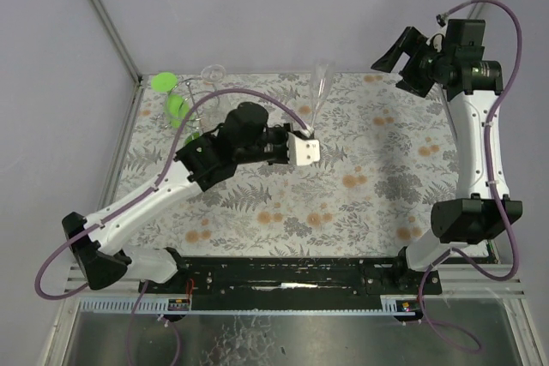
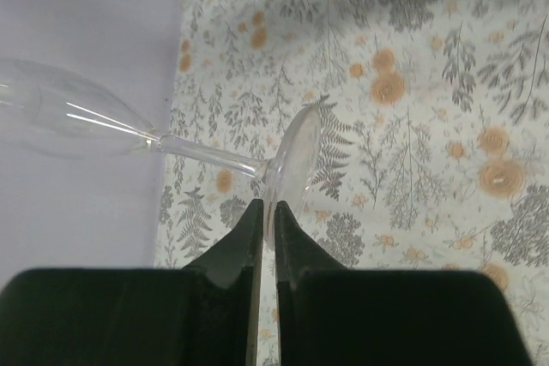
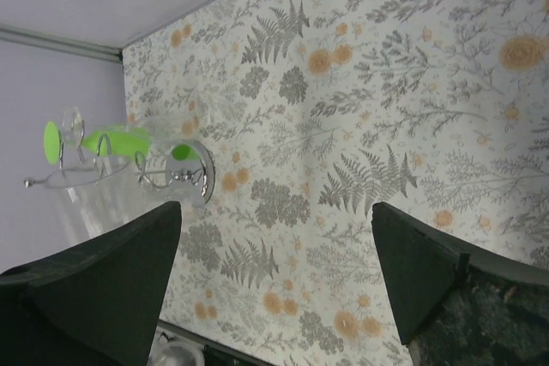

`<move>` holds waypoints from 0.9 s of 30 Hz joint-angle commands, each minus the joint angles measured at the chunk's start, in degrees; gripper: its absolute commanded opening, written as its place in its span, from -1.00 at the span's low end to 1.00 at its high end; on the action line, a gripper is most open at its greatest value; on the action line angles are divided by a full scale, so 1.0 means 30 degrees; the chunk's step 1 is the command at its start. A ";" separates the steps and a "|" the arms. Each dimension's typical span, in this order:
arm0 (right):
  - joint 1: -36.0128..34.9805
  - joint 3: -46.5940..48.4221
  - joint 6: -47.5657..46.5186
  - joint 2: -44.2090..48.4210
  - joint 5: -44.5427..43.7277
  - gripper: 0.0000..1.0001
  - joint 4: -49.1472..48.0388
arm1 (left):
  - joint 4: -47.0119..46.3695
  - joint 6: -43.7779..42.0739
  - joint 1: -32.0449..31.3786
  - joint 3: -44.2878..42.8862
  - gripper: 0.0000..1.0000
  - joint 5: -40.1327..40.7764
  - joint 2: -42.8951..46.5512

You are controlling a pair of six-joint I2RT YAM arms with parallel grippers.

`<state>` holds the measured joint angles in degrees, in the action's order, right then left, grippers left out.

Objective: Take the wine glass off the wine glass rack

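Two arms show very different poses. The left arm reaches from its base at the near left out over the middle of the table, elbow bent, wrist level. The left claw (image 2: 268, 212) is clamped tight on the round foot of the clear wine glass (image 2: 77, 113), pinching the disc edge-on between its black fingers. From the tips, the stem runs away to the claw's left and ends in the bowl, which hangs out past the edge of the cloth against the wall.

The wine glass rack (image 1: 193, 109) stands well apart from this claw, off to its left at the far left corner, carrying green glasses (image 1: 165, 83) and another clear glass (image 1: 213, 73).

The right arm stands folded upright at the far right, its wrist turned inward. The right claw (image 3: 274, 237) has its jaws spread wide with nothing between them; the rack sits far ahead, just above its left finger.

The table wears a pale cloth (image 1: 369, 195) printed with grey ferns and orange flowers. Plain lilac-grey walls close in behind, and a metal frame post (image 1: 103, 15) rises at the corner
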<state>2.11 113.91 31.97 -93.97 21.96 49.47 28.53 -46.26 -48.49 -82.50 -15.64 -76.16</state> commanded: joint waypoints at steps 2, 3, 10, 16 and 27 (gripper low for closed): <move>0.0285 -0.1816 -0.0497 0.2260 0.2879 0.98 0.0310 | -0.4423 -0.3722 -0.1298 0.2382 -1.00 0.2610 0.0191; 0.0296 -0.2355 -0.0444 0.2625 0.3555 0.98 0.0177 | -0.4836 -0.4137 -0.1593 0.3040 -1.00 0.2818 0.0224; 0.0293 -0.5367 -0.0509 0.3860 0.6864 0.98 -0.0224 | -0.7385 -0.7239 -0.2705 0.6250 -1.00 0.4081 0.0318; 0.0294 -0.6960 -0.0535 0.3977 0.7850 0.98 -0.0600 | -0.9049 -0.9099 -0.3421 0.7860 -1.00 0.4724 0.0250; 0.0293 -0.7358 -0.0432 0.3513 0.8803 0.98 -0.1278 | -0.9255 -0.9797 -0.4120 0.8717 -1.00 0.4943 0.0136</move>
<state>2.90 91.00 31.09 -83.72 44.84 48.03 7.25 -73.49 -60.29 -56.51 -1.96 -76.27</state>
